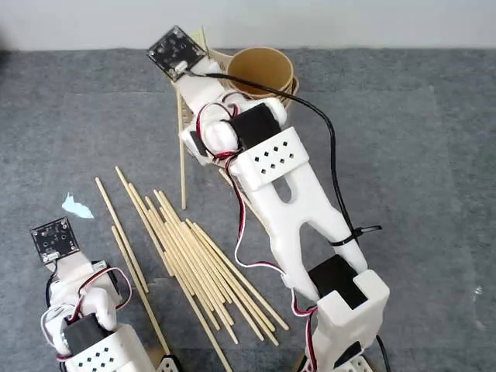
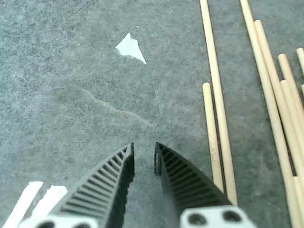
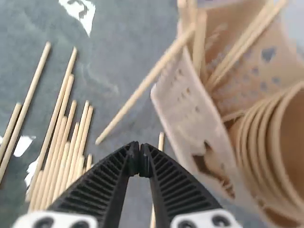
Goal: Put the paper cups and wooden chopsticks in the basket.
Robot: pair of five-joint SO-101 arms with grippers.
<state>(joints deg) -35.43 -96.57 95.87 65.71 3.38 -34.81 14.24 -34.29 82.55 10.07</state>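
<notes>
Your left gripper (image 2: 144,149) sits at the near left, low over the grey mat (image 1: 434,155). Its jaws are a little way apart and nothing is between them. Just past it, a bit farther away, lies a small torn scrap of paper (image 1: 76,206).

Next, look to the right of the scrap. A big bunch of wooden chopsticks (image 1: 203,267) lies loose on the mat, spread like a fan. These are not in the basket (image 3: 183,109) yet. One lone chopstick (image 1: 183,155) lies apart from the bunch, and its far end leans on the basket.

You can find the basket at the far middle of the mat. A stack of paper cups (image 1: 260,66) stands inside it with the open ends up. A few sticks (image 3: 237,45) are in the basket too.

Your right arm (image 1: 283,186) stretches from the near right up to the basket. Its right gripper (image 3: 139,153) is just beside the basket's wall. Its jaws are squeezed tight together and they hold nothing.
</notes>
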